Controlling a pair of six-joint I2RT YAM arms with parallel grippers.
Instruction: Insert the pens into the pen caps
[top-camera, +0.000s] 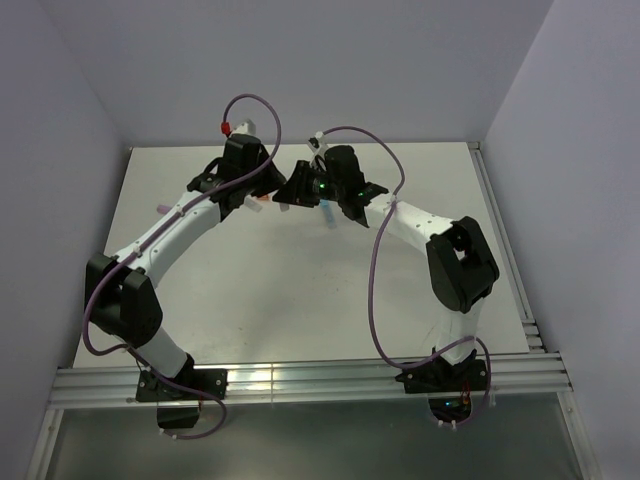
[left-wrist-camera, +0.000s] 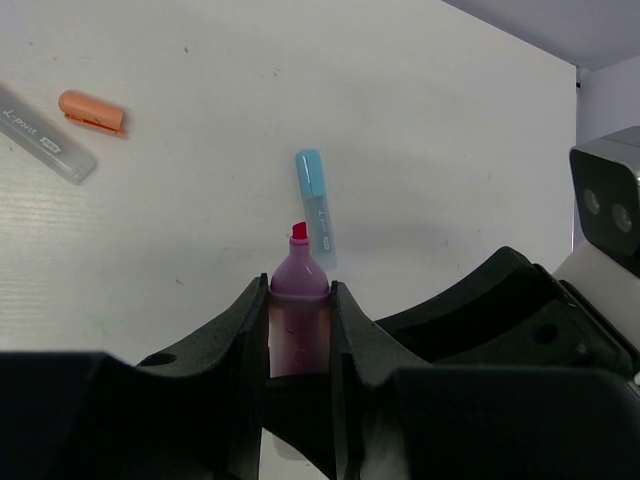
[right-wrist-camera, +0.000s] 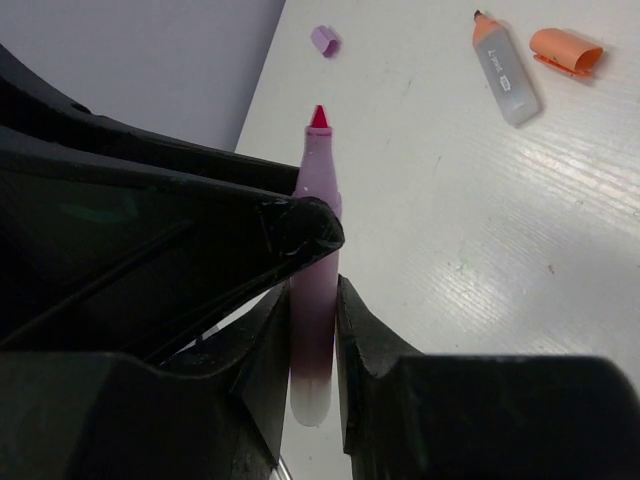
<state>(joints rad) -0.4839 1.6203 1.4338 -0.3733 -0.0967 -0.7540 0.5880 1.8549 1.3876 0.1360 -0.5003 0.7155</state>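
The pink pen (left-wrist-camera: 298, 275) is held off the white table (top-camera: 300, 300), uncapped, its red tip bare and pointing away from both wrist cameras. The left gripper (left-wrist-camera: 300, 297) is closed on it: its two black fingers (left-wrist-camera: 250, 330) press against the barrel from either side, just below the pen's shoulder. In the right wrist view the right gripper (right-wrist-camera: 312, 335) flanks the lower part of the same pen, and its fingers (right-wrist-camera: 362, 340) are drawn in close enough that they seem to touch the barrel on both sides, though the dark finger of the left gripper crossing in front makes that contact hard to confirm. The pale tail end of the pink pen hangs down between those right fingers. Beyond the pink pen's tip the light blue pen (left-wrist-camera: 318, 210) lies flat on the table. Farther past the tip, near the table's edge, sits the pink cap (right-wrist-camera: 324, 40), well apart from the pen. Off to one side of the pink pen lies the clear pen (right-wrist-camera: 505, 75), its orange tip exposed, with the orange cap (right-wrist-camera: 566, 50) just beside it.
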